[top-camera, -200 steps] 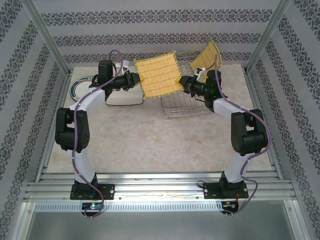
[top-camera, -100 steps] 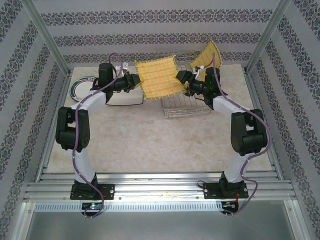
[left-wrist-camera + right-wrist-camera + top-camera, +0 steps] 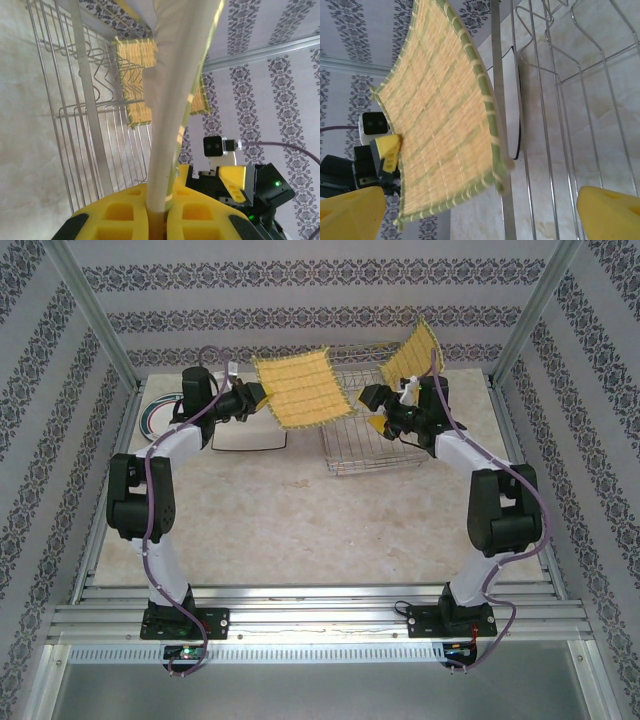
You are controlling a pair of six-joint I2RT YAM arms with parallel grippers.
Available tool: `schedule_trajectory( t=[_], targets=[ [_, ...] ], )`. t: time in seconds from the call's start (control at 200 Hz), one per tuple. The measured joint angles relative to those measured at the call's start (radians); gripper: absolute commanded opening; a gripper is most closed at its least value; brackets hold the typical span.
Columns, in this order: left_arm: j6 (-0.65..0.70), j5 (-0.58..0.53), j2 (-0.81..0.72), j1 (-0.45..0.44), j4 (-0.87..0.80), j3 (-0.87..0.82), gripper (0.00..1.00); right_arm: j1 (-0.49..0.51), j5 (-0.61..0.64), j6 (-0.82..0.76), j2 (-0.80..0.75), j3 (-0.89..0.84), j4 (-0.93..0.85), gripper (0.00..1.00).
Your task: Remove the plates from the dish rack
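One yellow woven plate (image 3: 298, 390) hangs tilted beside the wire dish rack (image 3: 362, 448); a second yellow plate (image 3: 410, 353) leans inside.

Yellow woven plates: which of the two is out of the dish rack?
The left yellow plate, gripped at its edge by the left fingers and held in the air. The other yellow plate stands in the dish rack, at its far right corner.

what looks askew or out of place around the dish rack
One yellow woven plate leans tilted at the far right corner of the dish rack, poking above its rim. The other woven plate hangs in the air, pinched in the left tool, mid-unloading rather than odd.
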Motion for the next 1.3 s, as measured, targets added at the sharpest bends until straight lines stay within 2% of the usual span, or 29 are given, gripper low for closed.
schedule_trajectory(
  t=[0.45, 0.759, 1.009, 1.149, 1.299],
  targets=[
    [-0.076, -0.163, -0.111, 0.051, 0.130, -0.129, 0.00, -0.034, 0.053, -0.172, -0.125, 0.045, -0.240, 0.98],
    [-0.142, -0.448, -0.232, 0.059, 0.257, -0.328, 0.00, -0.047, 0.095, -0.243, -0.125, 0.092, -0.374, 0.98],
    [-0.196, -0.694, -0.259, 0.053, 0.308, -0.477, 0.00, -0.053, 0.137, -0.292, -0.125, 0.123, -0.468, 0.98],
    [-0.220, -0.791, -0.259, 0.032, 0.334, -0.509, 0.00, -0.052, 0.216, -0.368, -0.121, 0.209, -0.598, 0.98],
    [-0.237, -0.877, -0.259, -0.012, 0.401, -0.538, 0.00, -0.050, 0.365, -0.499, -0.103, 0.367, -0.771, 0.98]
  ],
)
